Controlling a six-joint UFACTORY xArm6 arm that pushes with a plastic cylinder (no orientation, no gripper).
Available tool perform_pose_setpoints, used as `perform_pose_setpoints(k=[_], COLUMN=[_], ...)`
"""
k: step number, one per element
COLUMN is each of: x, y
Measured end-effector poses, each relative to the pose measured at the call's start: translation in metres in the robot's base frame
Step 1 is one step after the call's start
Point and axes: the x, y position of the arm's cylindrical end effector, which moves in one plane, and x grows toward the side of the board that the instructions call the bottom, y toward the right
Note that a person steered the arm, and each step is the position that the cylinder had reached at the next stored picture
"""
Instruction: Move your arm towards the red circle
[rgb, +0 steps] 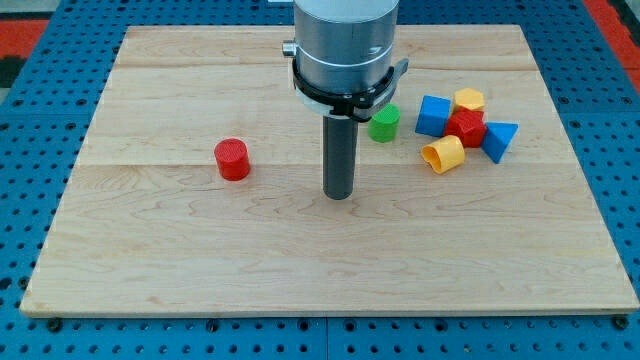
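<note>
Reaching the red circle (232, 159) looks simple from here, but a few things could spoil it. My tip (339, 196) rests on the bench (300, 280) near the middle, and the red circle stands alone toward nine o'clock from it, slightly higher in the view, well apart, with bare wood between. The end effector is only a plain rod with nothing to open or close, and it grips nothing.

The main risk, as I judge it, is overshoot: a fast slide toward nine o'clock could knock the red circle onward toward the bench's edge instead of stopping beside it. A round block may also glance off sideways if met off-centre.

A second risk is drifting the wrong way. The green block (383, 123) sits just behind the rod toward one o'clock, and farther toward two o'clock lies a tight cluster: a blue cube (433, 115), a yellow block (469, 100), a red block (466, 127), a blue triangle (500, 139) and a yellow cylinder (443, 154). That other red block could be mistaken for the target.
</note>
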Motion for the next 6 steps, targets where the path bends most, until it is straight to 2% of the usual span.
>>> perform_pose_setpoints(k=[1,2,3,4,5,6], x=[0.041,0.064,0.047,0.016,0.010,-0.016], y=[-0.016,-0.120,-0.190,-0.199,-0.161,-0.186])
